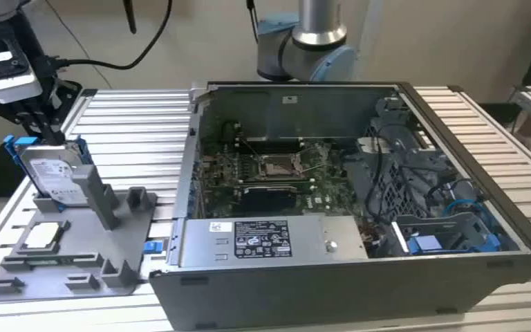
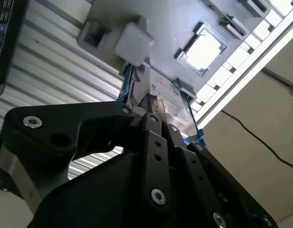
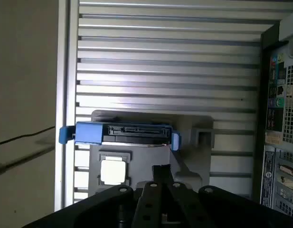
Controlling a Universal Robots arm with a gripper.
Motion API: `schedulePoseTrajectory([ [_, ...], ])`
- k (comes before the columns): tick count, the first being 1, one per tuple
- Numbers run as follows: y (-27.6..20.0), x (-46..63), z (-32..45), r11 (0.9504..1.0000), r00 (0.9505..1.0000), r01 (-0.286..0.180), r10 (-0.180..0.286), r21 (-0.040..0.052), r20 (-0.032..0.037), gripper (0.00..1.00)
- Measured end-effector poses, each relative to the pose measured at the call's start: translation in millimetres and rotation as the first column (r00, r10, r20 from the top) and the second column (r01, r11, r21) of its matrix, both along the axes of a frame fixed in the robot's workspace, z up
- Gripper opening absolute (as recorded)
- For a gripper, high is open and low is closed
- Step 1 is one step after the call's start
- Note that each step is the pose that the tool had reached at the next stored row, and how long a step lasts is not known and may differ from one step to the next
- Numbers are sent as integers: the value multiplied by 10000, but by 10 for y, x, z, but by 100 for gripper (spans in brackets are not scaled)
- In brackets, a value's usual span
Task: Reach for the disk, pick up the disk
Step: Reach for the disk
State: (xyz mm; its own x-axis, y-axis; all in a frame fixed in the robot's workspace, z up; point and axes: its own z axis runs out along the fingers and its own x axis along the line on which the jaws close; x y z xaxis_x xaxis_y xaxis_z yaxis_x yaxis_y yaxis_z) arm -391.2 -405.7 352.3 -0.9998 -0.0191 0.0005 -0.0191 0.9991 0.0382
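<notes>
Disk first: the flat rectangular silver-grey metal hard drive [image 1: 56, 176] with a white label and a bright blue plastic bracket stood upright on its edge. It sat in a slot at the far end of a grey plastic holder tray [image 1: 72, 273], at the exterior view's left.

From my station, the largest thing was the slatted aluminium table [image 1: 136, 117], which carried everything. On it, across the middle and the exterior view's right, sat the open dark grey metal computer case [image 1: 339, 294]. A green motherboard [image 1: 275, 173] lay on its floor, and a blue plastic caddy [image 1: 431, 243] sat among cables at its near right corner. The silver and pale blue robot arm [image 1: 304, 41] rose behind the case's far wall. The tray lay flat just left of the case.

The black gripper [image 1: 50, 136] hung directly over the disk, its tip at the drive's top edge. In both wrist views the gripper [image 2: 148, 103] [image 3: 160, 170] pointed at the disk [image 2: 169, 100] [image 3: 132, 134]. The jaws were closed, but I could not tell whether they held it.

A small square silver chip [image 1: 44, 236] lay flat in a recess of the tray, nearer than the disk.
</notes>
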Motion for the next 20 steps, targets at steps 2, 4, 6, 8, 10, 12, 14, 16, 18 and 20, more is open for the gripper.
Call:
schedulePoseTrajectory([
  [2,0,0,0,10000,10000,0,0,0,0,0],
  [4,0,0,0,10000,10000,0,0,0,0,0],
  [6,0,0,0,10000,10000,0,0,0,0,0],
  [8,0,0,0,10000,10000,0,0,0,0,0],
  [10,0,0,0,10000,10000,0,0,0,0,0],
  [12,0,0,0,10000,10000,0,0,0,0,0],
  [14,0,0,0,10000,10000,0,0,0,0,0],
  [16,0,0,0,10000,10000,0,0,0,0,0],
  [18,0,0,0,10000,10000,0,0,0,0,0],
  [20,3,0,1,10000,10000,1,-1,-1,-1,0],
])
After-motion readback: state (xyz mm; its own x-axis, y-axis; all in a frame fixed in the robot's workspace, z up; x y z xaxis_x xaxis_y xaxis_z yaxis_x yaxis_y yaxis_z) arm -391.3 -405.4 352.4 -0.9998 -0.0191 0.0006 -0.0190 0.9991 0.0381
